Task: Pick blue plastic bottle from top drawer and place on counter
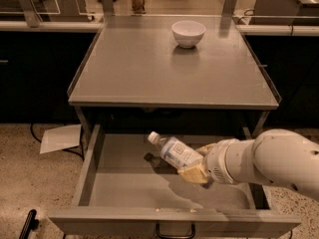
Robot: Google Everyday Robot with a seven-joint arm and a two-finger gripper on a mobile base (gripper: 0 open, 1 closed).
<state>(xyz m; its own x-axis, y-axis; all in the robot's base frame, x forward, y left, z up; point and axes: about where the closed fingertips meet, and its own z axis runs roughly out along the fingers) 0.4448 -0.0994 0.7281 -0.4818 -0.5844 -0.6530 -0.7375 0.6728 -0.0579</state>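
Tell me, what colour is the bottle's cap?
The cap is white, camera view; the gripper holds the blue plastic bottle over the top drawer.

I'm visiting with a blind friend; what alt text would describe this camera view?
A white robot arm reaches in from the right, and its gripper is shut on the blue plastic bottle, holding it tilted, cap up-left, over the open top drawer. Behind, the grey counter carries a white bowl.

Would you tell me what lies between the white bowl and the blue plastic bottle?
Only bare counter before the white bowl, in the camera view; the gripper holds the blue plastic bottle over the top drawer.
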